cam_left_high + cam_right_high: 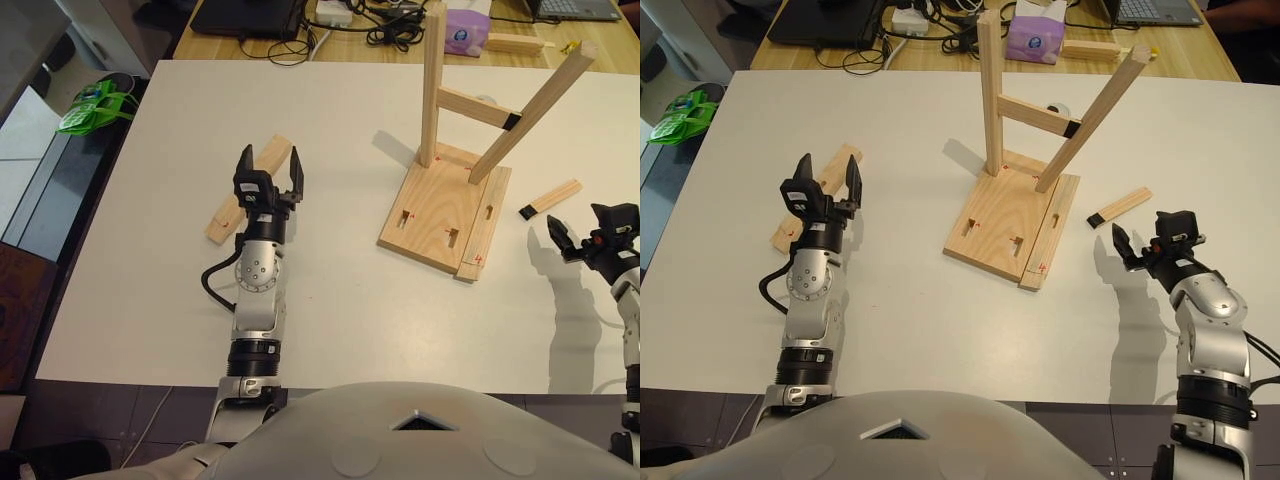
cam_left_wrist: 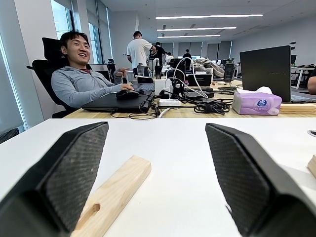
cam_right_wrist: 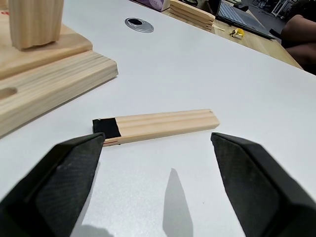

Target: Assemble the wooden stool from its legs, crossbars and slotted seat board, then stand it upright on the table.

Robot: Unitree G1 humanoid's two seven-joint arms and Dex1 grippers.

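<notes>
The slotted seat board (image 1: 440, 215) lies flat right of the table's middle. One leg (image 1: 431, 80) stands upright in it, a second leg (image 1: 535, 110) leans outward, and a crossbar (image 1: 478, 107) joins them. A wooden strip (image 1: 1050, 230) lies along the board's right edge. A loose leg (image 1: 250, 188) lies on the left, also seen as a leg (image 2: 116, 192) just beyond my open left gripper (image 1: 270, 170). A short crossbar with a black end (image 3: 158, 126) rests right of the board, ahead of my open right gripper (image 1: 1140, 245), which holds nothing.
Behind the white table (image 1: 330, 300) runs a wooden desk with a laptop (image 1: 245, 18), cables, a tissue box (image 1: 467, 30) and more wooden pieces (image 1: 515, 44). A green object (image 1: 95, 105) sits off the table's left edge. A round grommet (image 3: 138, 23) marks the tabletop.
</notes>
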